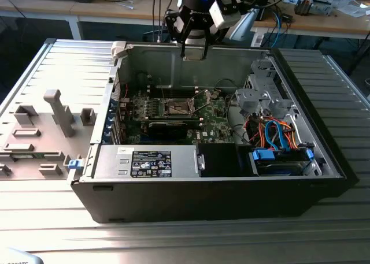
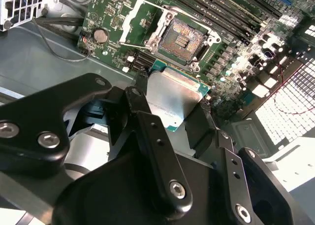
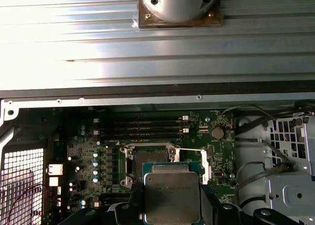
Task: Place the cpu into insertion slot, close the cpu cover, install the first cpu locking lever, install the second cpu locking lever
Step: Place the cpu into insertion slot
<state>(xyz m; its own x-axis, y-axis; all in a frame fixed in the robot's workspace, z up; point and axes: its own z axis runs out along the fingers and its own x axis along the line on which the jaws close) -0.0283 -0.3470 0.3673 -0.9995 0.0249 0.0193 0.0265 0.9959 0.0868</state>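
I work over a wide table [image 1: 173, 241] of ribbed grey metal, with pale wooden benches [image 1: 324, 21] strewn with cables behind it. Most of the table is taken by an open computer case [image 1: 202, 200] lying on its side, with black outer walls and bare grey sheet metal inside. At the exterior view's left, blocky grey plastic fixtures [image 1: 58, 111] sit on the ribs. Inside the case, a silver-grey power-supply box [image 1: 147, 163] with a black label lies along the near wall, a green circuit board [image 1: 214, 122] covers the floor, and orange and blue cables [image 1: 277, 131] bunch at the exterior view's right. My gripper [image 1: 194, 44] hangs above the case's far wall, well above the board. It is clamped on the cpu [image 2: 172, 99] — my black, bolted fingers [image 2: 152, 136] press its two opposite edges. The chip is flat and square, with a dull brushed silver face stepped at the rim and a thin green border showing around it. The insertion slot [image 2: 183, 38] lies on the board below, well apart from the chip — a dark square of fine coppery contacts inside a silver metal rim. It lies uncovered, and the cpu cover [image 2: 127, 20], a thin bright metal frame, is swung back just beside it.
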